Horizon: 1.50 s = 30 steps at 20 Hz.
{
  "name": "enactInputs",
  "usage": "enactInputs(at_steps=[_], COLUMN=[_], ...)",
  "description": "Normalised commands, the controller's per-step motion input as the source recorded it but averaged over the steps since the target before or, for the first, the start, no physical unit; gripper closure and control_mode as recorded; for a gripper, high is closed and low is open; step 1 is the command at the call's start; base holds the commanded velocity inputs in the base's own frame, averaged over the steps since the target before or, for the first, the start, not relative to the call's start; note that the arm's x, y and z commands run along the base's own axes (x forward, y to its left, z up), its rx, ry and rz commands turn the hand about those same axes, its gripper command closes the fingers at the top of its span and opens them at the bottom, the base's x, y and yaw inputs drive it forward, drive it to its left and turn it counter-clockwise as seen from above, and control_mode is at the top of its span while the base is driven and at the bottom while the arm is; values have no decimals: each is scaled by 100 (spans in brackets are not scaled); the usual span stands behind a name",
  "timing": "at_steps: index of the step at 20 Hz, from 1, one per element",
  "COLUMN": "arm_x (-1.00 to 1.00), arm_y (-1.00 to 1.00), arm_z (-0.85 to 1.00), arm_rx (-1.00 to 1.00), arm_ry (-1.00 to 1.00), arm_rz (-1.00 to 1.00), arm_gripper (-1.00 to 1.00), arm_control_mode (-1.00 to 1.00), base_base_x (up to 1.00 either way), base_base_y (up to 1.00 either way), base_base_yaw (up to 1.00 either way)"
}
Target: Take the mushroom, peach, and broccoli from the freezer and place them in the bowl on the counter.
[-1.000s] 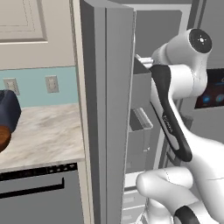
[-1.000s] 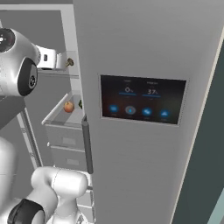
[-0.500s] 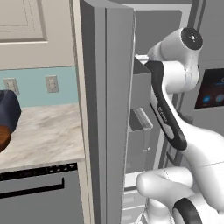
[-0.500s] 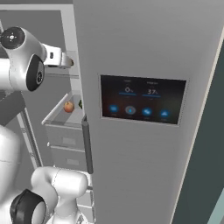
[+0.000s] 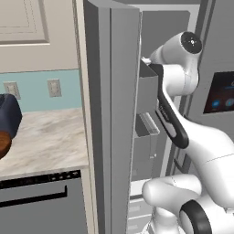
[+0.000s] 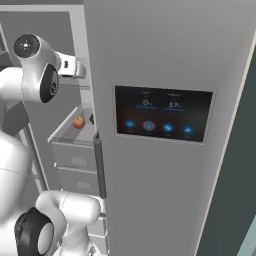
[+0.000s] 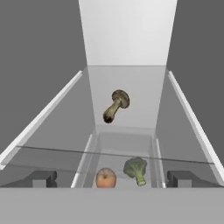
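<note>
White-walled interior of tall grey freezer: brown-capped, pale-stemmed mushroom lying on upper clear shelf; round orange-red peach and dark green broccoli floret side by side on lower shelf. Two-finger gripper: fingers wide apart, empty.

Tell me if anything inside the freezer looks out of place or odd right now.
Nothing looks spilled or damaged. In the hand view the mushroom lies tipped on its side on a clear shelf, alone, while the peach and broccoli sit side by side on a lower level. The open gripper touches none of them.
</note>
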Motion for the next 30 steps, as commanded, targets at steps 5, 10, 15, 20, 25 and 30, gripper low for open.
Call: enactInputs(at_steps=[5, 10, 15, 20, 25, 30], arm_x=[25, 27, 26, 26, 27, 24], arm_y=[0, 0, 0, 5, 4, 6], arm_z=[-11, -7, -5, -5, -3, -2], arm_rx=[0, 0, 0, 0, 0, 0], arm_ry=[0, 0, 0, 0, 0, 0], arm_rz=[0, 0, 0, 0, 0, 0], arm_gripper=[-100, -100, -100, -100, -100, -100], arm_control_mode=[-100, -100, -100, -100, -100, -100], base_base_x=[0, 0, 0, 0, 0, 0], base_base_y=[0, 0, 0, 0, 0, 0], base_base_yaw=[0, 0, 0, 0, 0, 0])
